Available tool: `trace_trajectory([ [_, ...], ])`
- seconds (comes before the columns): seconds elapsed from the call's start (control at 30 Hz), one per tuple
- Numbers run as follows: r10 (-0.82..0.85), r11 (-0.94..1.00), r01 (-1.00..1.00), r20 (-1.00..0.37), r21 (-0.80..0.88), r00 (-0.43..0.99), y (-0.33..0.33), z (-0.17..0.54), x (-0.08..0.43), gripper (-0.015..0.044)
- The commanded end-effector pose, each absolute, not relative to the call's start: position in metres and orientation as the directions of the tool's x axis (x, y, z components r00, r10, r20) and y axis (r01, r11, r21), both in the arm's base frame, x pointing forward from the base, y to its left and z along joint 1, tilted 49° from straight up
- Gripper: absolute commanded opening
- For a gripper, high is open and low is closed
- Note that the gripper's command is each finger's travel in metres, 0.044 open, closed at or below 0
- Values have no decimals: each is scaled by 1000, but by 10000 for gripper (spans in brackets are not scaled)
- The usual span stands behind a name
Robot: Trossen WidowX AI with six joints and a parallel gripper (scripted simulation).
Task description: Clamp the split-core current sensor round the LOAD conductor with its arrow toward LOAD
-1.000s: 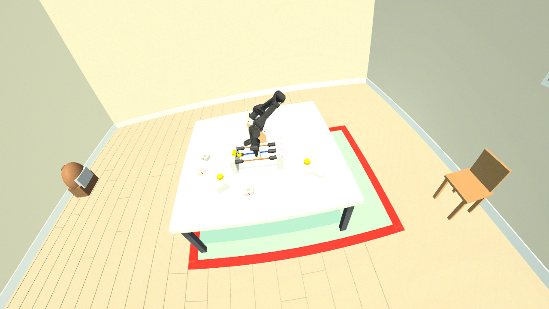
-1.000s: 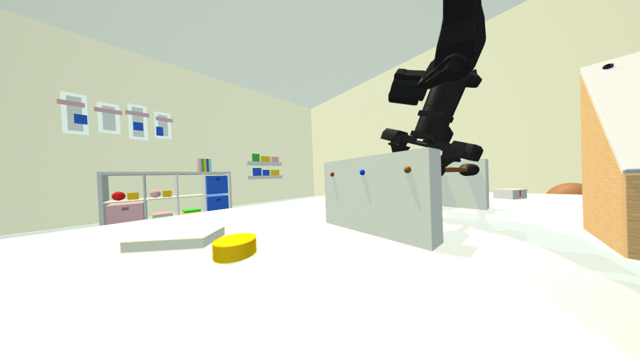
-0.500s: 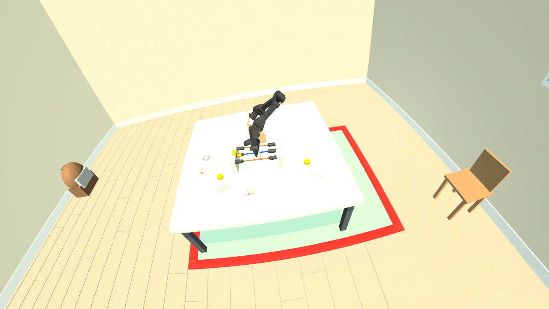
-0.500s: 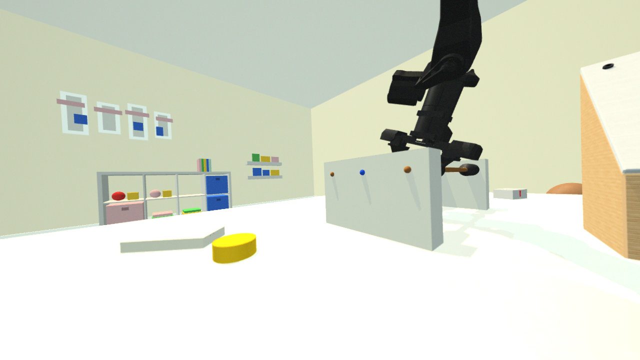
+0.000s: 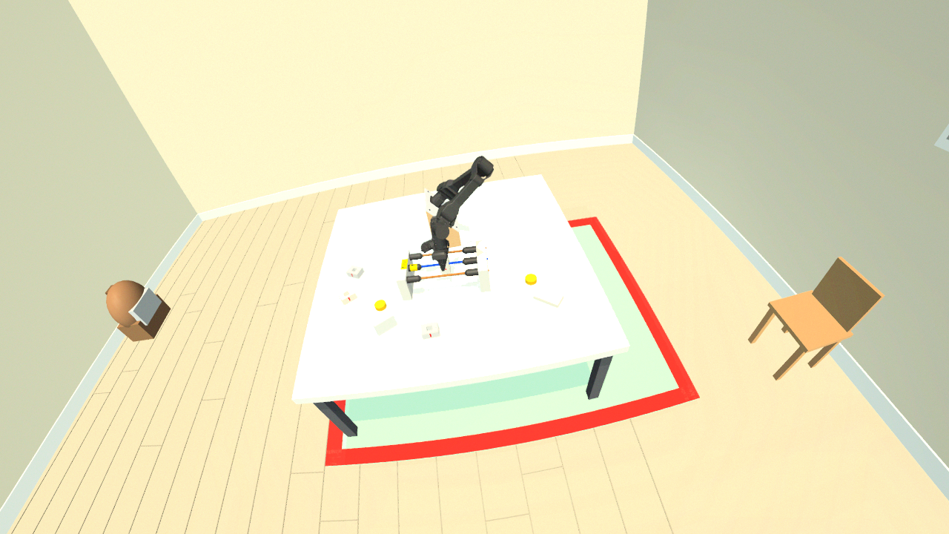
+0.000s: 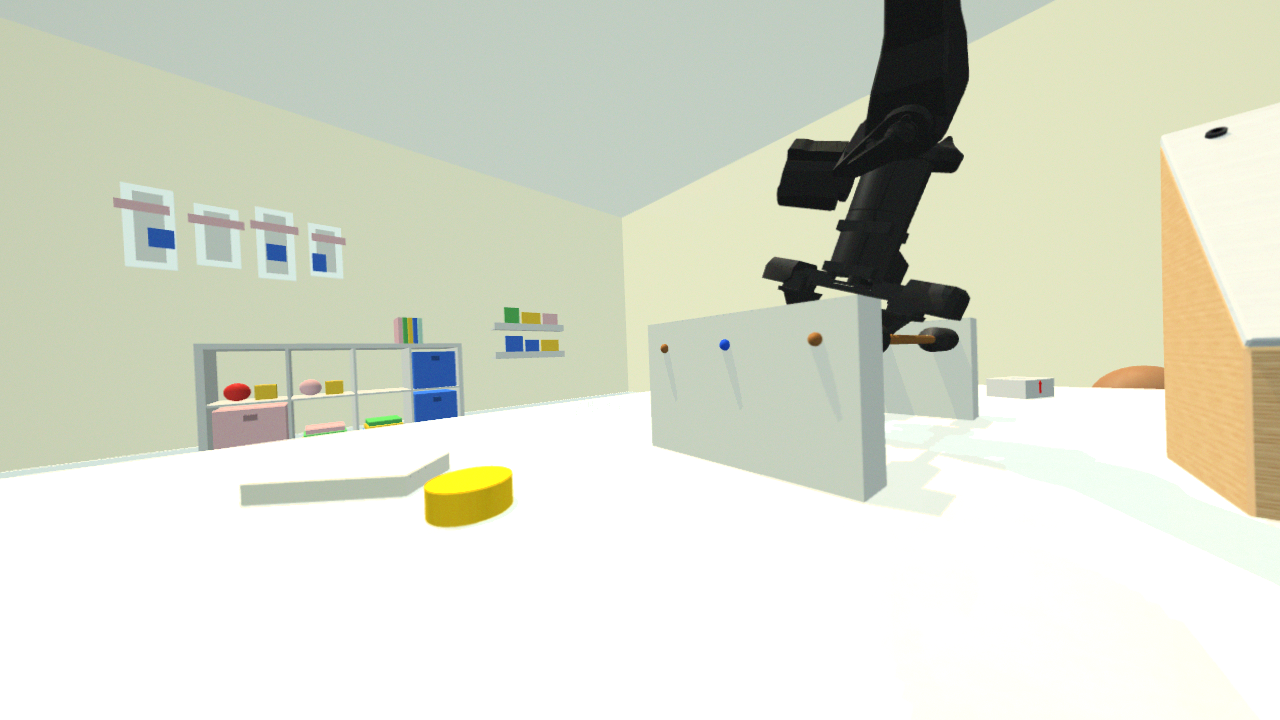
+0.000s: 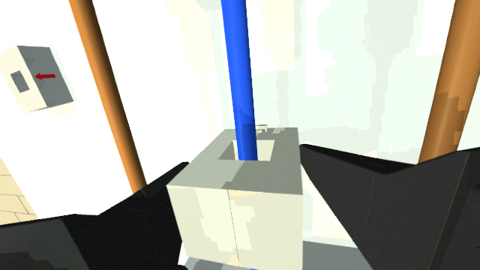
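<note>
The pale box-shaped sensor (image 7: 270,225) surrounds the blue conductor (image 7: 240,75) (image 5: 430,265) (image 6: 725,344), which passes through its window. Its two halves meet at a thin seam on the near face and top. A small latch piece (image 7: 263,127) shows at its far edge; whether it is latched I cannot tell. No arrow shows on its visible faces. My gripper (image 7: 245,160) (image 5: 442,267) is shut on the sensor, one black finger at each side. Its fingertips are hidden behind the panel in the exterior view. Yellow tags (image 5: 412,267) sit at the blue conductor's left end; their lettering is unreadable.
Orange conductors (image 7: 101,82) (image 7: 446,112) run on both sides of the blue one, between upright panels (image 5: 405,287) (image 5: 484,279) (image 6: 751,402). Other sensors (image 5: 354,272) (image 5: 430,330) (image 7: 56,86) (image 6: 1011,388), yellow discs (image 5: 531,279) (image 5: 379,305) (image 6: 468,501) and white slabs (image 5: 548,300) (image 5: 385,324) (image 6: 322,490) lie about.
</note>
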State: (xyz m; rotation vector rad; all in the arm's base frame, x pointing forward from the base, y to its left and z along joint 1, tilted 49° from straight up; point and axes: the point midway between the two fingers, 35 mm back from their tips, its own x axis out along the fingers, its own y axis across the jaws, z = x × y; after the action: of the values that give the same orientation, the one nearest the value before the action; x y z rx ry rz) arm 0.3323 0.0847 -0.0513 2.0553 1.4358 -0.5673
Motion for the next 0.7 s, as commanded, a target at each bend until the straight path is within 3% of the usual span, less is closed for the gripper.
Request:
trace_trajectory([
  [0.0, 704, -265, 942, -627, 206, 335, 85, -51, 329, 0],
  [0.4, 703, -266, 942, -627, 205, 335, 90, -56, 330, 0],
  [0.67, 702, -266, 939, -623, 219, 345, 86, -51, 333, 210],
])
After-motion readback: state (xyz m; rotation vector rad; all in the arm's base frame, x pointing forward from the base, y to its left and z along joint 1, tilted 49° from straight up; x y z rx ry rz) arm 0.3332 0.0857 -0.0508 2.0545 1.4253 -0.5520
